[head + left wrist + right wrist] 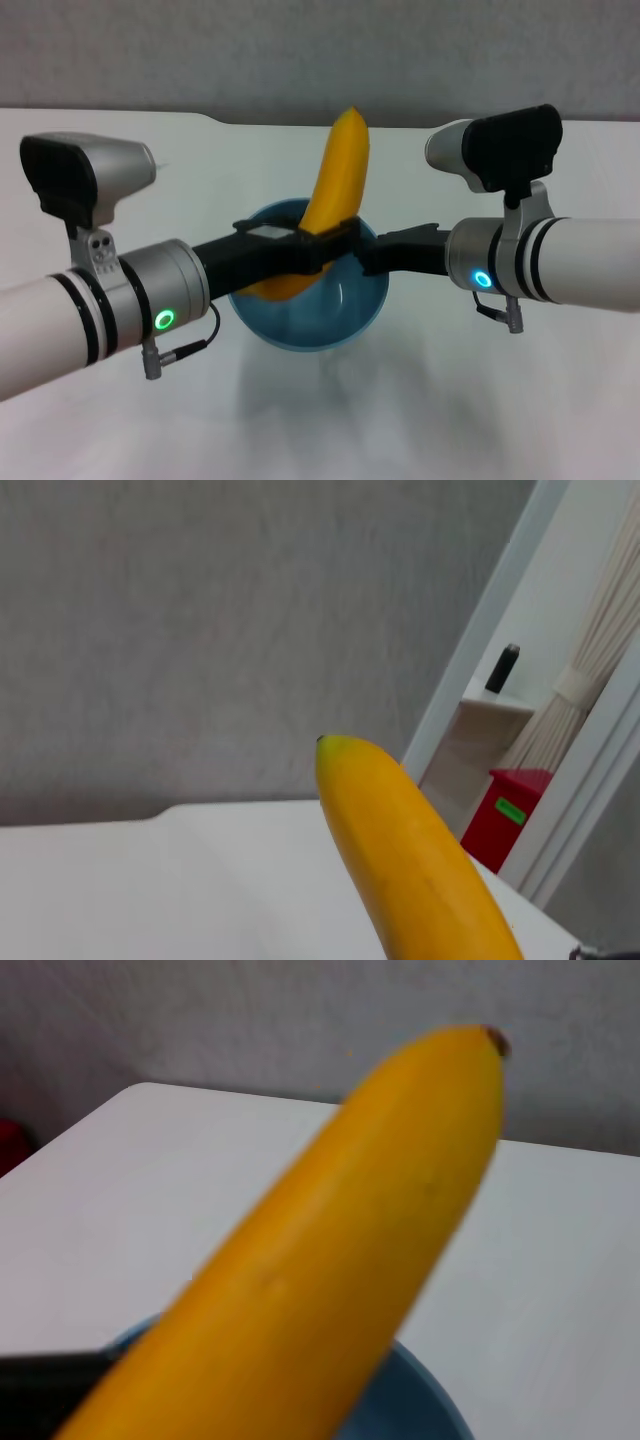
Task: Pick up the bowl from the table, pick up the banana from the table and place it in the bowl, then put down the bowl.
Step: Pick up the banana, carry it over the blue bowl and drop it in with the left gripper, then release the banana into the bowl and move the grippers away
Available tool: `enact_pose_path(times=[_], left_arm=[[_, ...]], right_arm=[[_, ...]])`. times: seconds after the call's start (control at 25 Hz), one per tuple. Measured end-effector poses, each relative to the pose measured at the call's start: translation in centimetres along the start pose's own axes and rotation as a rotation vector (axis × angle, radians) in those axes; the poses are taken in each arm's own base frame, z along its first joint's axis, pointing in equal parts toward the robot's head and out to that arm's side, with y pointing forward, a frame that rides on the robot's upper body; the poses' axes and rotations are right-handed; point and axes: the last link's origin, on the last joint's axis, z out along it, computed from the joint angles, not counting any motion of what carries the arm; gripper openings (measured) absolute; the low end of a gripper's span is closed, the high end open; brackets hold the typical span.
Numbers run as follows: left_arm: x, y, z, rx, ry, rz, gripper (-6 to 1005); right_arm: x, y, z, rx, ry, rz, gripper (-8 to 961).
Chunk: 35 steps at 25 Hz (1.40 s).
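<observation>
A red box (505, 816) with a green label (510, 810) sits low beside a white shelf (490, 708). A small dark object (502, 668) stands upright on that shelf. Pale curtain folds (585, 675) hang just beside the shelf, above the box.

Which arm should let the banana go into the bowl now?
Left. The left gripper is shut on the banana, whose lower end already sits inside the bowl. The right gripper is at the bowl's rim, apparently holding it.
</observation>
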Motion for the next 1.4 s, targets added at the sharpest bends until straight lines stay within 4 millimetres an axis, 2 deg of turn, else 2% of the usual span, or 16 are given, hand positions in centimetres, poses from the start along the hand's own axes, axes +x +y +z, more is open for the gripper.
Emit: enact_pose_path(times=[0.36, 0.52, 0.72, 0.96, 1.04, 1.2, 1.4], left_arm=[[-1.6, -1.0, 0.3, 0.019, -0.043, -0.002, 575], [-1.8, -1.2, 0.2, 0.027, -0.043, 0.002, 581], [-1.6, -1.9, -0.3, 0.048, -0.032, 0.001, 684], [-0.7, -4.4, -2.5, 0.132, 0.021, -0.010, 807], [-0.7, -5.6, -3.6, 0.177, 0.038, -0.006, 909], [-1.5, -8.4, -6.4, 0.290, 0.066, -0.015, 907], [-2.0, -9.8, -7.7, 0.358, 0.077, -0.028, 906]], right_arm=[[0.0, -0.2, -0.1, 0.002, -0.005, 0.011, 42], [0.2, -0.3, -0.1, 0.004, 0.000, 0.013, 43], [0.5, -0.6, -0.2, 0.010, 0.011, 0.019, 44], [1.4, -1.8, -0.4, 0.030, 0.070, 0.053, 45], [1.9, -2.6, -0.3, 0.044, 0.100, 0.068, 46], [2.1, -3.6, -0.2, 0.055, 0.143, 0.080, 47], [1.9, -4.0, 0.4, 0.068, 0.161, 0.074, 48]])
